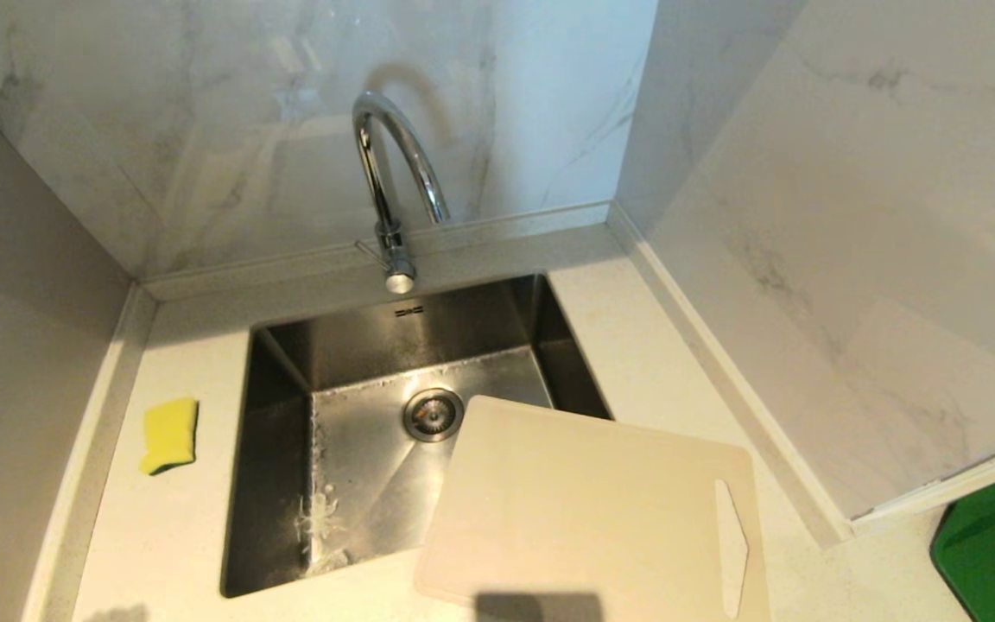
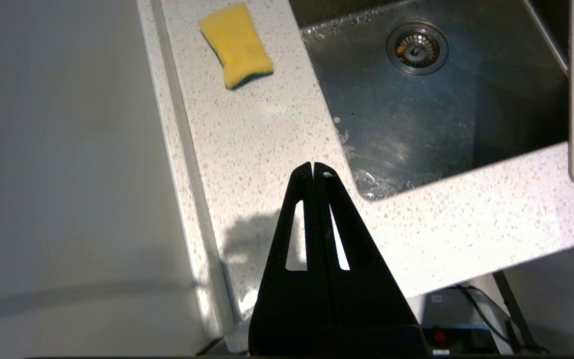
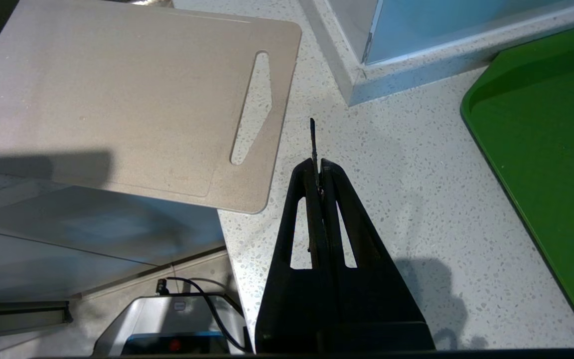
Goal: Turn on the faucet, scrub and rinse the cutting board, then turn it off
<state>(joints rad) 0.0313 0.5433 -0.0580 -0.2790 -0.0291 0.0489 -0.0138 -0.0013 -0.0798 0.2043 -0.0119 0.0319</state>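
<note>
Head view: cutting board [image 1: 584, 510] overhanging sink [image 1: 290, 363] corner.

I'm looking at a kitchen, at the sink corner of a counter [image 1: 178, 536]. The pale speckled stone counter is fitted into an alcove, with white marble-look wall panels [image 1: 230, 147] rising behind it and to the right. A square steel sink [image 1: 359, 466] with a round drain is set into it, and a tall chrome faucet [image 1: 394, 181] stands at the counter's back edge. A yellow sponge [image 1: 170, 434] lies by the sink's left rim, and a cutting board [image 1: 584, 510] overhangs its front right corner.
</note>
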